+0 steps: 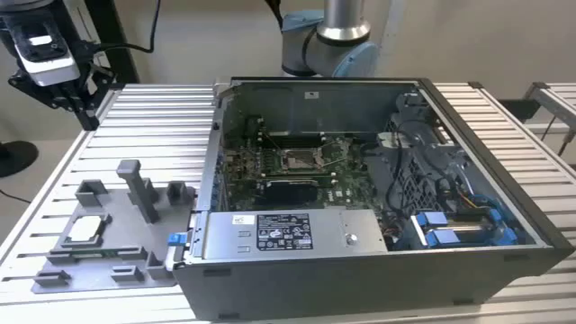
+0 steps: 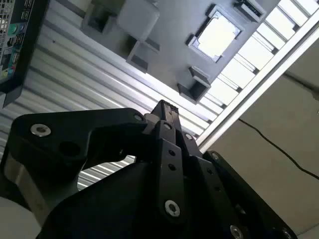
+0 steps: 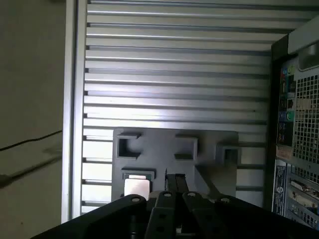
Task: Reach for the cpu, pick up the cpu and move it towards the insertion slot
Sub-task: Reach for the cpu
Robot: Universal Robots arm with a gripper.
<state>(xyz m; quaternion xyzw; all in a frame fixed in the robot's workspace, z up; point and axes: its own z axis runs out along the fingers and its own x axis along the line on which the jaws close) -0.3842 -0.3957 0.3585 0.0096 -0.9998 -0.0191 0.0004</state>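
Over the ribbed tabletop (image 1: 153, 128), the exterior view shows the gripper (image 1: 88, 116) hanging well apart from the cpu (image 1: 85, 229), which lies nested in the grey fixture plate (image 1: 108, 273); the insertion slot (image 1: 297, 160) in the computer case (image 1: 360, 287) looks empty. The second wrist view shows the jaws closed on nothing. In the first wrist view the cpu (image 3: 136, 186) lies ahead: the reach seems barely begun, calling for parted jaws squarely over it.
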